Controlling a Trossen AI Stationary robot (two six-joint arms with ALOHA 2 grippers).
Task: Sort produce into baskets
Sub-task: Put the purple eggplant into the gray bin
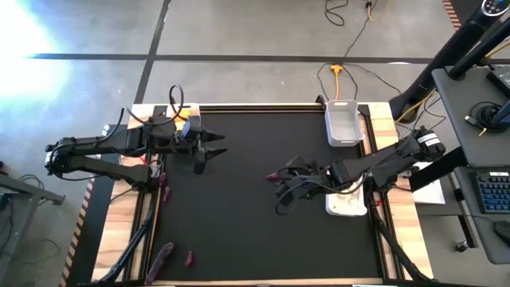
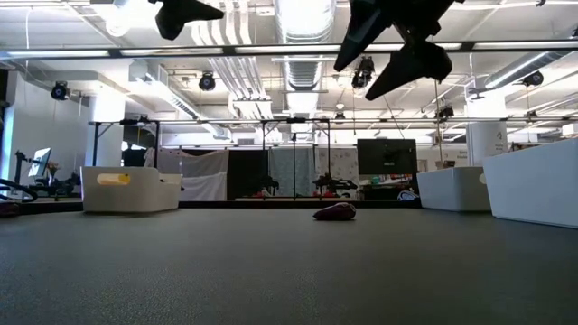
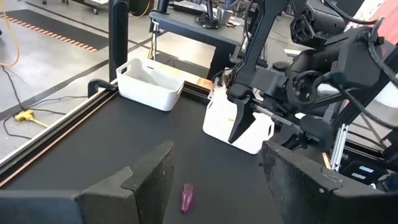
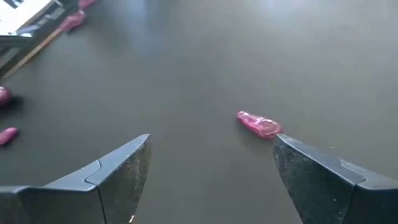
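Purple against the black tabletop [image 1: 239, 215], the eggplant piece [image 1: 272, 175] lies centre-frame in the high view, just off the right gripper [image 1: 280, 190]; the left gripper [image 1: 209, 150], upper left, hangs half-open and empty. Low view: it rests flat, mid-frame. Right wrist view: the jaws are spread wide and empty, and the piece [image 4: 258, 124] slants from upper left to lower right. I'd turn the wrist square across that long axis before descending.
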